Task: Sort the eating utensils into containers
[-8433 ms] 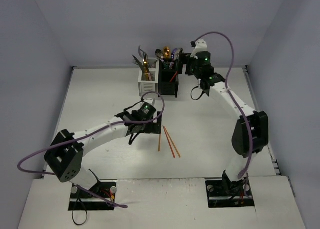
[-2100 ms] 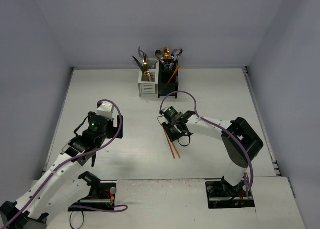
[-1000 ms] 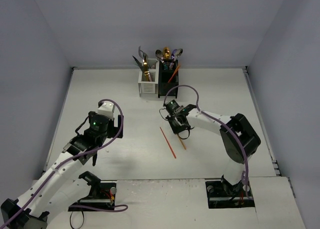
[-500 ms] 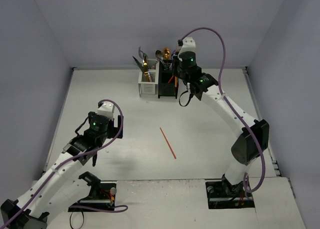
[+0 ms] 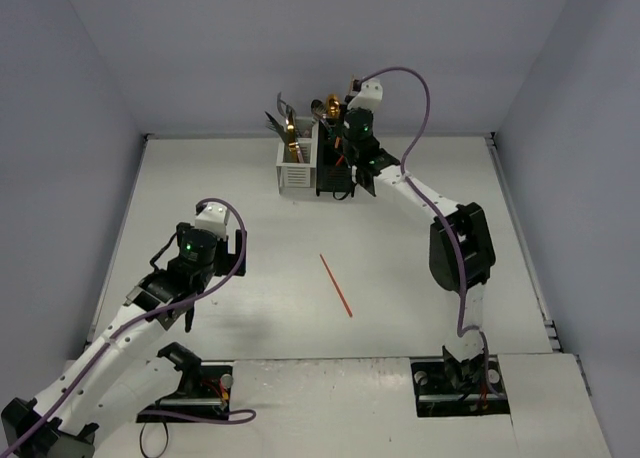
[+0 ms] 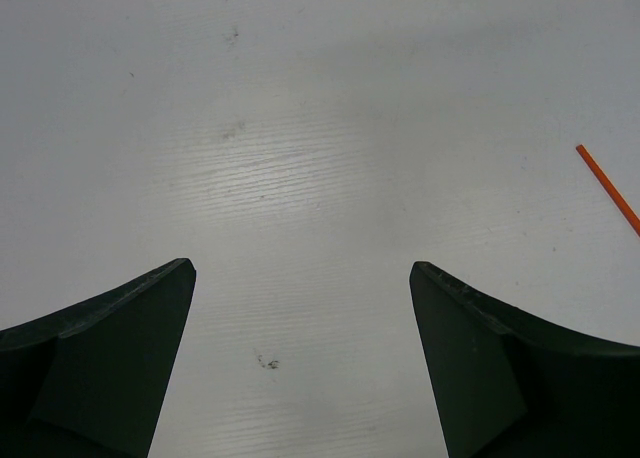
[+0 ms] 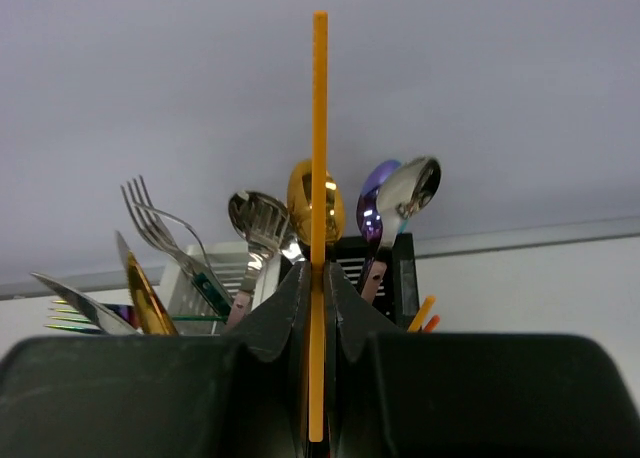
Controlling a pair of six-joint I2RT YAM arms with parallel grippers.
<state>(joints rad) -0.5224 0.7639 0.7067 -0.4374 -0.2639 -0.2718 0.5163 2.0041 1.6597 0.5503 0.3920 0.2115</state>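
Observation:
My right gripper [image 7: 319,268] is shut on an orange chopstick [image 7: 319,128] that stands upright between its jaws. It sits just in front of the black container [image 7: 385,263] and the white container [image 7: 205,278], both holding spoons, forks and knives. Two orange chopstick tips [image 7: 425,315] poke from the black one. From above, the right gripper [image 5: 352,158] is at the black container [image 5: 335,173], beside the white container [image 5: 295,168]. A second chopstick [image 5: 336,285] lies on the table's middle. My left gripper [image 6: 302,268] hangs open over bare table, with that chopstick's end [image 6: 610,193] to its right.
The left arm [image 5: 190,258] hovers over the left part of the table, well away from the containers. Grey walls close in the table at the back and on both sides.
The right arm has lifted a chopstick from the table's middle and carried it back to the black container. One chopstick stays on the table. The left arm has moved up and to the left.

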